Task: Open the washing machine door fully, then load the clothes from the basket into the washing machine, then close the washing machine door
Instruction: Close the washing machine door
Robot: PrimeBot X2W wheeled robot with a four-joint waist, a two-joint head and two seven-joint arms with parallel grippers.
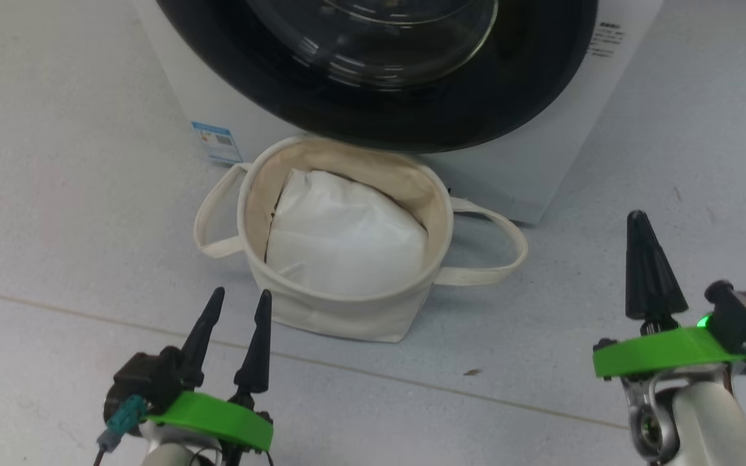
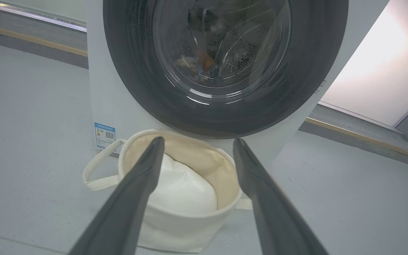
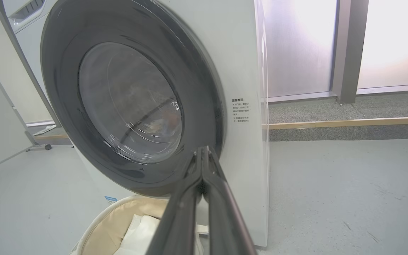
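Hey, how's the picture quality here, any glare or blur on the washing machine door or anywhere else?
Head view: sharp and evenly lit, with white reflection streaks on the washing machine door. Left wrist view: the door glass looks dim and soft, and a bright panel at upper right is washed out. Right wrist view: the window panels are blown out white, the door hazy.

You have a pale grey floor (image 1: 671, 162). On it: the washing machine (image 1: 515, 175), and the basket (image 1: 347, 317) just in front of the machine. Farther out from the machine, a small dark speck (image 1: 473, 372).
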